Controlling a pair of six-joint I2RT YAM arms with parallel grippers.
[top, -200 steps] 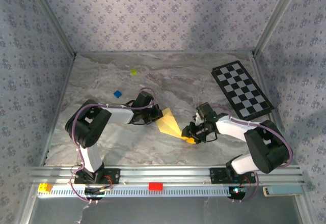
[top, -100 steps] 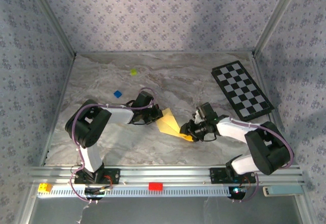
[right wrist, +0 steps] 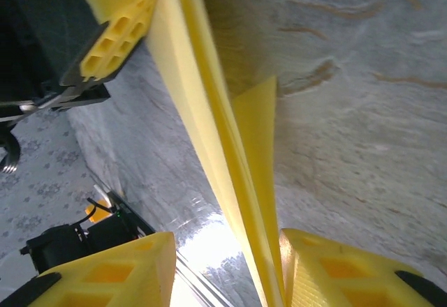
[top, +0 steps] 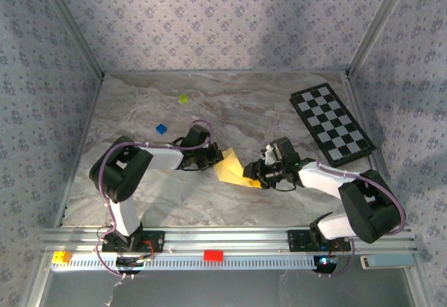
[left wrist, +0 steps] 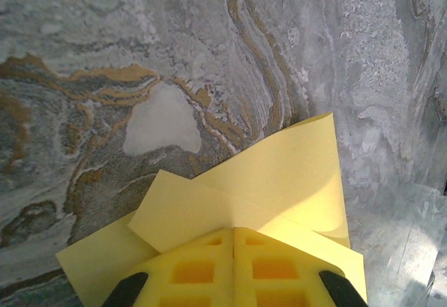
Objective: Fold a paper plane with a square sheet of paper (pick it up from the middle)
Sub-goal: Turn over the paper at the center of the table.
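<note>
Yellow and already creased into overlapping flaps, the sheet of paper (top: 229, 167) (left wrist: 279, 174) (right wrist: 187, 91) is held between two robot arms near the middle of a grey marbled table (top: 140, 111). The left gripper (top: 214, 158) (left wrist: 233, 236) has its fingers pressed together on one end of the sheet, and the folded layers fan out beyond the tips in the left wrist view. The right gripper (top: 256, 176) (right wrist: 227, 241) meets the sheet from the opposite side with its jaws spread apart. The paper's thin edge runs between the two yellow fingers (right wrist: 119, 272), nearer the one on the right of that view; whether it touches that finger cannot be told. A black-and-white checkered board (top: 332, 124) lies well apart at the table's far right. A small yellow-green block (top: 183, 98) and a blue block (top: 161, 129) sit beyond the left arm.
</note>
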